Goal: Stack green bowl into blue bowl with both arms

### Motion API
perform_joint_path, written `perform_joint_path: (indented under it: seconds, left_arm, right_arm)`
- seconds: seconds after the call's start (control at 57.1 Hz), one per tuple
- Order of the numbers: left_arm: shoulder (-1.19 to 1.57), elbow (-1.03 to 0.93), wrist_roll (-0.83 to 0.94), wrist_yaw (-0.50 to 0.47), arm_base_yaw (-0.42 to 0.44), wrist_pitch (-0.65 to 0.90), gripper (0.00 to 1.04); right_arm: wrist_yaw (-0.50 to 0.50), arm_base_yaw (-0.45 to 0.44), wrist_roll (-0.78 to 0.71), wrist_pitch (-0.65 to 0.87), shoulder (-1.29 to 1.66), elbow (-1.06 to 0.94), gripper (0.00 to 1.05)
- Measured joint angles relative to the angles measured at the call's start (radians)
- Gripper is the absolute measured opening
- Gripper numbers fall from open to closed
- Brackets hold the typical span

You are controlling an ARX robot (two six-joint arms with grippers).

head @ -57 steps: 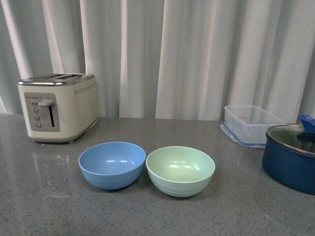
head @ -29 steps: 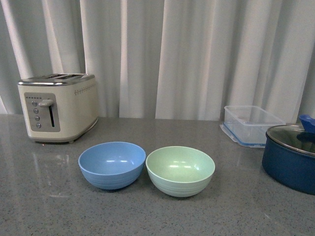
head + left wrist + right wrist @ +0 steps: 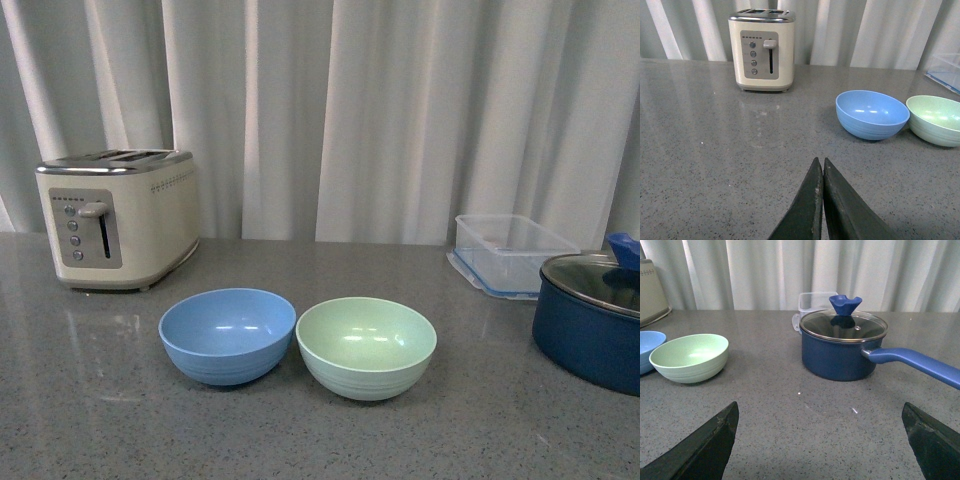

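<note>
Left pincer (image 3: 820,165): fingers pressed together, holding nothing, hanging over bare tabletop (image 3: 715,150) well short of the bowls.
Right pincer (image 3: 820,410): fingers spread wide, holding nothing and touching nothing, also well short of the bowls.
Green bowl (image 3: 366,348): upright and empty, toward the tabletop's near edge and about midway across; it is the right one of the pair.
Blue bowl (image 3: 228,335): just left of the green bowl, upright and empty. The rims touch or nearly touch; I cannot tell which.
Handling: the green bowl is probably light, stiff and glossy, so maybe slippery. Its rounded wall would give poor purchase from outside.
Hold: best pinched at the rim, one finger inside, on the side away from the blue bowl.
Farther back: navy saucepan (image 3: 590,330) at the right edge; cream toaster (image 3: 118,218) and clear container (image 3: 512,252) along the far edge.
</note>
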Motion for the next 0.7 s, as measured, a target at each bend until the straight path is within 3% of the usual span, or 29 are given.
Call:
perform_joint_path:
  seconds: [0.421,0.543,0.701]
  left_arm:
    - [-0.151,0.000,0.000,0.000,0.000,-0.151,0.04]
    - [-0.288,0.000,0.000,0.001,0.000,-0.319,0.04]
    - [-0.322,0.000,0.000,0.001,0.000,-0.330,0.04]
  right_arm:
    - [0.000,0.000,0.000,0.000,0.000,0.000,0.95]
    - [0.000,0.000,0.000,0.000,0.000,0.000,0.95]
    - [0.000,0.000,0.000,0.000,0.000,0.000,0.95]
